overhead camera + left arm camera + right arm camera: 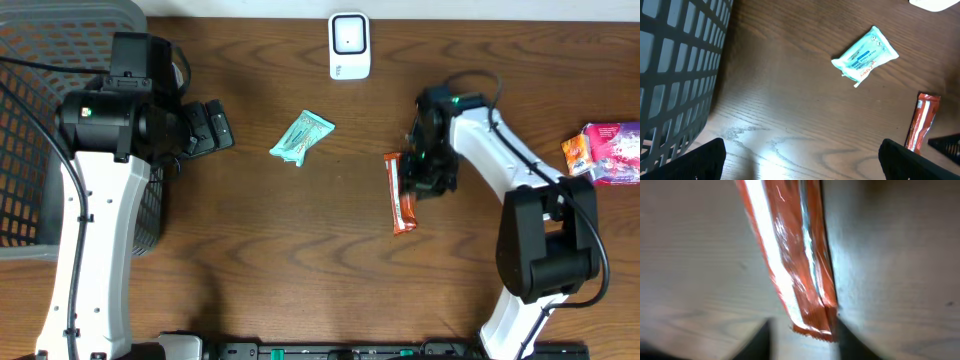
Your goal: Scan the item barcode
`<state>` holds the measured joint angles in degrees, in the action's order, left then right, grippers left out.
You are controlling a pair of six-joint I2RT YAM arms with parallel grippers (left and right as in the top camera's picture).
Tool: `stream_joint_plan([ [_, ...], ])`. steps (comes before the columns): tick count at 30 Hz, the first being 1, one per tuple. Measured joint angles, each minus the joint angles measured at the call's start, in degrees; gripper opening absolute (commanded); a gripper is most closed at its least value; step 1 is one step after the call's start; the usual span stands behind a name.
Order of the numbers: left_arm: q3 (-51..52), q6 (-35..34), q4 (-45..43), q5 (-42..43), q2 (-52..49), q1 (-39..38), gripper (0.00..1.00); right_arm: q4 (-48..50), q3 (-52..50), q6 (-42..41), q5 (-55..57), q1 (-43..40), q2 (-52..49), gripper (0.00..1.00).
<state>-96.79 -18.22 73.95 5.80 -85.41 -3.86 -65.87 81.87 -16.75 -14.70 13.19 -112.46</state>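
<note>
An orange bar (400, 195) lies flat on the wooden table (300, 270), right of centre and running lengthwise toward the front edge, with the right jaws moving above the table beside its far half. The blurred right wrist view shows one end of the wrapper between the two dark fingers (757, 340). The right jaws stand partly apart there, with bare wood showing between one finger and the wrapper, while the other finger appears at the wrapper's edge, but they hover over the bar's right side, not yet around it. The white scanner (349, 45) sits at the table's far edge, well apart from the bar. A teal packet (302, 136) lies between the two arms, nearer the middle of the table. The left jaws hang spread wide with nothing between them, just beside the dark mesh basket (40, 60) at the left end. Pink and orange packs (605, 150) lie at the right edge of the table, right beside the right arm's elbow.
</note>
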Motion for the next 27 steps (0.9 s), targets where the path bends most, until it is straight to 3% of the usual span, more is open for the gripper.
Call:
stream_joint_plan([
  [3, 0.00, 0.00, 0.00, 0.02, 0.00, 0.00, 0.98, 1.25, 0.94, 0.72, 1.22, 0.00, 0.00, 0.89],
  [9, 0.00, 0.00, -0.02, 0.00, 0.00, 0.00, 0.98, 6.62, 0.28, 1.33, 2.58, -0.22, 0.00, 0.93],
  [10, 0.00, 0.00, -0.02, 0.00, 0.00, 0.02, 0.98, 7.45, -0.20, 1.33, 2.64, -0.26, 0.00, 0.91],
  [13, 0.00, 0.00, -0.02, 0.00, 0.00, 0.00, 0.98, 10.14, -2.45, 1.66, 2.71, -0.59, 0.00, 0.66],
  [21, 0.00, 0.00, -0.02, 0.00, 0.00, 0.02, 0.98, 21.18, -10.23, 1.49, -0.37, -1.03, 0.24, 0.61],
  [23, 0.00, 0.00, 0.00, 0.00, 0.00, 0.00, 0.98, 24.55, -11.45, 1.51, -2.58, -1.20, 0.74, 0.56],
  [27, 0.00, 0.00, -0.02, 0.00, 0.00, 0.02, 0.98, 29.68, -14.03, 1.79, -6.19, -1.27, 1.27, 0.25],
])
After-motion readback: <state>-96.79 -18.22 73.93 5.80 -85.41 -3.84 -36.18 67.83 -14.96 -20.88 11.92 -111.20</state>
